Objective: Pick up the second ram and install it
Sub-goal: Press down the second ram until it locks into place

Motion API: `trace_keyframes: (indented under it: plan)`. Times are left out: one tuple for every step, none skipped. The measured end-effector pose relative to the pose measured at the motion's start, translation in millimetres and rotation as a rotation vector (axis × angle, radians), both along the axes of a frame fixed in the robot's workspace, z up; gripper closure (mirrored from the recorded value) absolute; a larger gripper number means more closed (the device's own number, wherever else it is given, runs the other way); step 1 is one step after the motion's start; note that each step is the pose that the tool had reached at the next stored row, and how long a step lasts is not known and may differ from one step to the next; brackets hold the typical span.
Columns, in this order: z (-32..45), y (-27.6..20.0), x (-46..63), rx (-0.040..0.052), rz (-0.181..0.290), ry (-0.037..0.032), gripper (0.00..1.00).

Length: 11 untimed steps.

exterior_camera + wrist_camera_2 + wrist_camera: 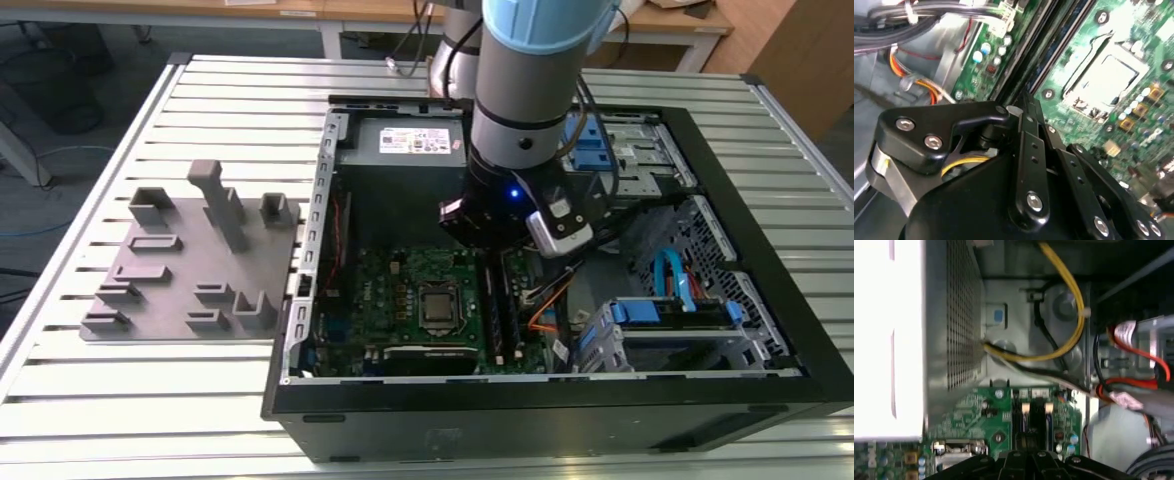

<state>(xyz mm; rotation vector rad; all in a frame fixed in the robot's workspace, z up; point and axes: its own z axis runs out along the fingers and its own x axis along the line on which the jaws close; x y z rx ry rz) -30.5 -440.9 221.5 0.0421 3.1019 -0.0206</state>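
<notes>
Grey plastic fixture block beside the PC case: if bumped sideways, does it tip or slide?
It probably slides rather than tips: the grey plastic fixture block has a broad flat base under mostly low posts. It is likely stiff, as it looks like one solid piece. No clamp shows on the slatted metal table, so it may shift.

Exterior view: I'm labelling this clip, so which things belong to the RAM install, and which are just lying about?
Job in hand:
- gripper, low inside the case
- memory slots just below it
- motherboard

Lying about:
- fixture block on the table
- power supply
- drive cage
</notes>
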Motion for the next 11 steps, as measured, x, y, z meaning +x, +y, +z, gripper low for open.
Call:
trace_keyframes:
  plan:
    - [0.0, -2.6, -0.1, -0.0047, 0.000, 0.0001, 0.89]
    - [0.0, -5.4, -0.2, -0.0099, 0.000, 0.0000, 0.89]
    - [0.0, -8.0, -0.3, -0.0145, 0.000, 0.0000, 0.89]
    - [0.0, -10.7, -0.4, -0.0190, 0.000, 0.0000, 0.89]
    - [0.0, -13.4, -0.4, -0.0234, 0.000, 0.0001, 0.89]
    - [0.0, -16.2, -0.4, -0.0274, 0.000, 0.0001, 0.89]
    - [-0.1, -19.1, -0.5, -0.0310, 0.000, 0.0001, 0.89]
    - [-0.1, -22.1, -0.5, -0.0340, 0.000, 0.0000, 0.89]
    - [-0.2, -25.1, -0.5, -0.0369, 0.000, 0.0000, 0.89]
    - [-0.4, -28.5, -0.5, -0.0396, 0.000, 0.0000, 0.89]
    - [-0.5, -31.7, -0.5, -0.0420, 0.000, 0.0000, 0.89]
